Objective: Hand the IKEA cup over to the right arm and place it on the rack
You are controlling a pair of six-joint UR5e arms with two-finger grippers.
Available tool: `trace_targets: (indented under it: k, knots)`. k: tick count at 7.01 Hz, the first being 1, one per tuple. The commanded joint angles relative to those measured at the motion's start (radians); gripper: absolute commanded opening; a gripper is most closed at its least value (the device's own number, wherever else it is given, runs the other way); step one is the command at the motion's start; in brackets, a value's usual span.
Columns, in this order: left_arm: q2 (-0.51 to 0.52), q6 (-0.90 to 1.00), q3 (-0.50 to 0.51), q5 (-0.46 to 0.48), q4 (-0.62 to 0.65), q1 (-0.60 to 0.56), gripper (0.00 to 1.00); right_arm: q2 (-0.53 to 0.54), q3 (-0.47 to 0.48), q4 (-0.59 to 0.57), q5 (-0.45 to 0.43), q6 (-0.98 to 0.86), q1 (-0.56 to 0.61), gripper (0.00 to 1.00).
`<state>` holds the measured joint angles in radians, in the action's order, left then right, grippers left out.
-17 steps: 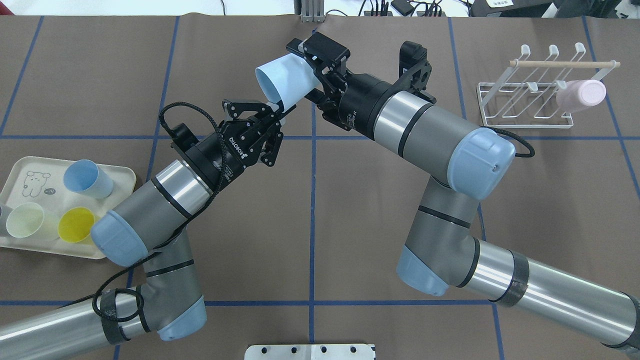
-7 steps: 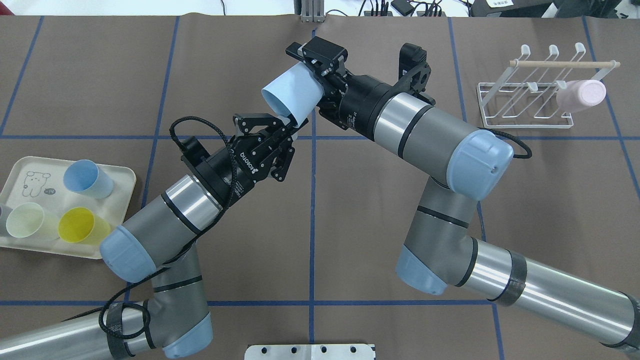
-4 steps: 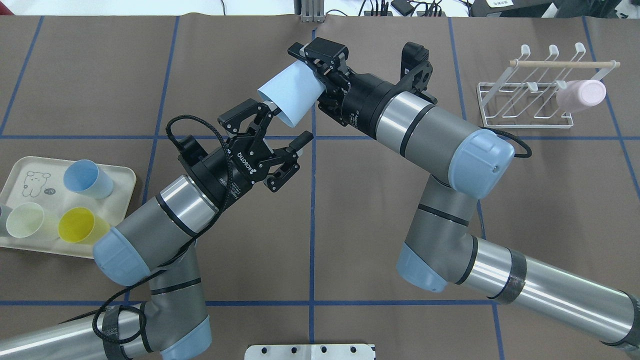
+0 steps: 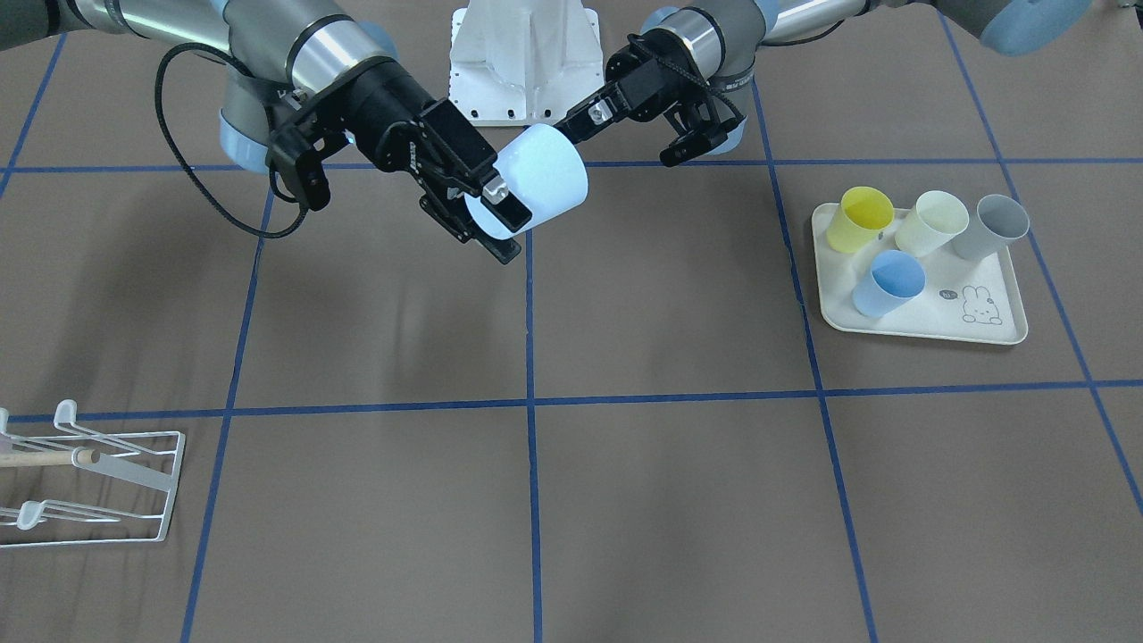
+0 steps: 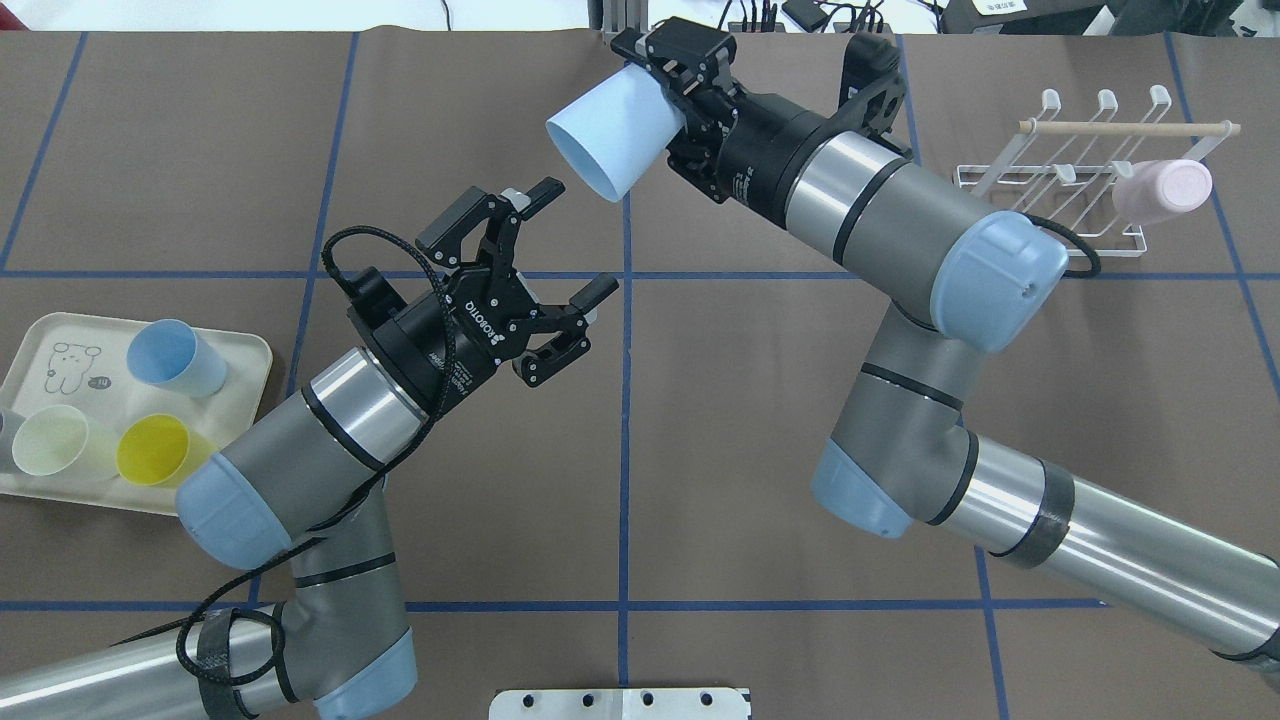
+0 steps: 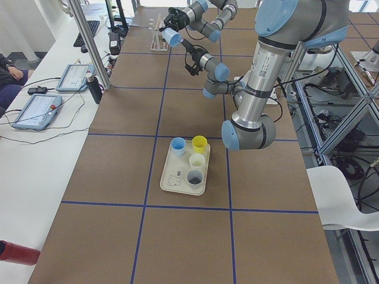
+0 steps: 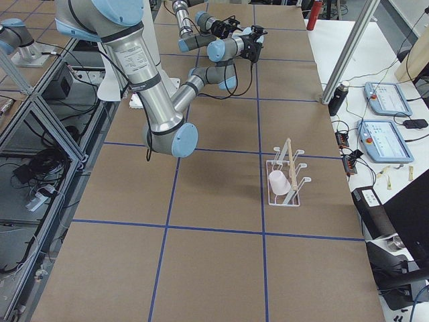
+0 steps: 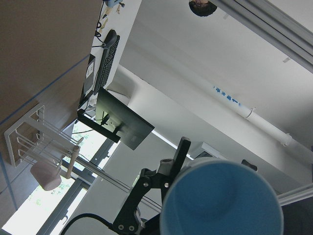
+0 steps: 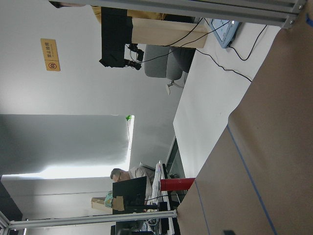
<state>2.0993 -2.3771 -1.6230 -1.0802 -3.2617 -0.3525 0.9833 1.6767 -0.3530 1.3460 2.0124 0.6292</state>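
The IKEA cup (image 5: 612,132) is light blue and lies tilted in the air over the table's far middle, its mouth toward my left arm. My right gripper (image 5: 668,88) is shut on its base end; the front-facing view shows the cup (image 4: 546,181) in that gripper (image 4: 496,220). My left gripper (image 5: 575,240) stands open just below the cup's rim, apart from it, also visible as the left gripper (image 4: 629,136). The left wrist view looks into the cup's mouth (image 8: 222,200). The white wire rack (image 5: 1045,195) with a wooden dowel stands at the far right.
A pink cup (image 5: 1163,190) hangs on the rack's right end. The cream rabbit-print tray (image 5: 245,352) at the left holds a blue cup (image 5: 172,358), a pale cup (image 5: 50,440) and a yellow cup (image 5: 155,450); the front-facing view adds a grey cup (image 4: 993,223).
My left gripper, earlier shut on the cup's rim, has opened and let go. The right arm has carried the cup up and back toward the far edge, away from the left gripper.
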Motion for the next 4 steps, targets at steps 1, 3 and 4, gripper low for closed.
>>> trace_targets:
  k: [1, 3, 4]
  knots:
    - [0.001, 0.037, -0.009, -0.004, 0.000, -0.002, 0.99, 0.008, -0.023, -0.004, 0.031, 0.000, 0.094, 0.00]
    - [-0.001, 0.123, -0.026, -0.004, 0.011, -0.008, 0.99, 0.023, -0.078, -0.010, 0.150, -0.029, 0.232, 0.00]
    - [-0.001, 0.216, -0.028, -0.006, 0.016, -0.013, 0.99, 0.043, -0.109, -0.017, 0.177, -0.112, 0.292, 0.00]
